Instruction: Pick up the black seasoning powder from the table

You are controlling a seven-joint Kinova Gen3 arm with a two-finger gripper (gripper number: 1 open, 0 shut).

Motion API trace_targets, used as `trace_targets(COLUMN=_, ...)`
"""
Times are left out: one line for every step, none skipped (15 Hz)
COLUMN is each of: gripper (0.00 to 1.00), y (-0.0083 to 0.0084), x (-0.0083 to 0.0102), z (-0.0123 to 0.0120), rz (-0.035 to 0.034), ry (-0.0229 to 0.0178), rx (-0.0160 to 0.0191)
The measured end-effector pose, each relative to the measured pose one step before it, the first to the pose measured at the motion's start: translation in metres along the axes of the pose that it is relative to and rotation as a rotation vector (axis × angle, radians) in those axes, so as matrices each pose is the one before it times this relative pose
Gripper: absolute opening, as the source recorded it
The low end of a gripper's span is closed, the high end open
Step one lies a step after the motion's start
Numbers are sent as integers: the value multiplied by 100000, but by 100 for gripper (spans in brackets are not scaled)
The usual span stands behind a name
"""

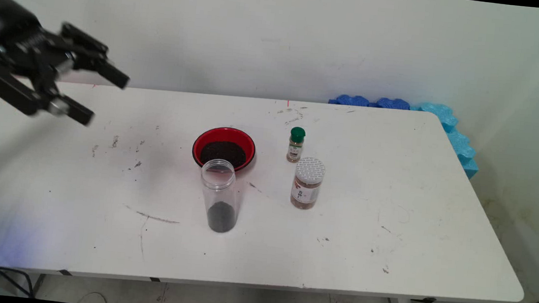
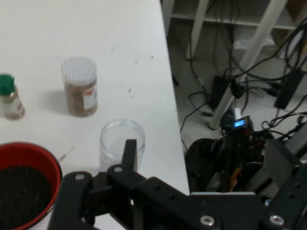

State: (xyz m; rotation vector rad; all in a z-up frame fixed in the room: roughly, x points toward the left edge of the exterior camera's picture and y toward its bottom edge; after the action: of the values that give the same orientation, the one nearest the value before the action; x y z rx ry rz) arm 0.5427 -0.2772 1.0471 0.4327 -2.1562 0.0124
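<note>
The clear jar (image 1: 219, 195) stands upright and lidless near the table's (image 1: 390, 232) middle, dark grains in its bottom, just in front of the red bowl (image 1: 224, 148) of dark grains. In the main view the gripper (image 1: 101, 98) hangs above the far left of the table, fingers spread wide and empty, well apart from the jar. Right of the bowl stand a green-capped bottle (image 1: 295, 144) and, nearer, a white-lidded jar (image 1: 307, 183).

In the hand view the clear jar (image 2: 122, 144) shows beyond one finger (image 2: 129, 152), the bowl (image 2: 29, 184) beside it.
</note>
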Motion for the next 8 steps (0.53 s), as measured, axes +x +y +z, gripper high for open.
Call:
trace_targets(gripper=100, y=120, x=-627, z=810, rz=-1362, ry=-614, rx=1565)
trace_targets(gripper=100, y=156, x=-710, z=954, rz=-1384, ry=-943, rx=1864)
trace_targets(gripper=100, y=121, x=-696, z=902, rz=-1440, ry=-900, rx=1978)
trace_targets(gripper=100, y=72, x=-572, z=740, rz=-1250, ry=-681, rx=1596)
trace_targets(gripper=100, y=63, x=-364, z=493, rz=-705, ry=-509, rx=1019)
trace_targets(gripper=100, y=79, x=-560, z=721, rz=-1070, ry=-747, rx=1343)
trace_targets(gripper=100, y=103, x=-635, z=798, rz=-1031, ry=-860, rx=1353)
trace_targets(gripper=100, y=148, x=-630, z=801, rz=-388, ry=-974, rx=889)
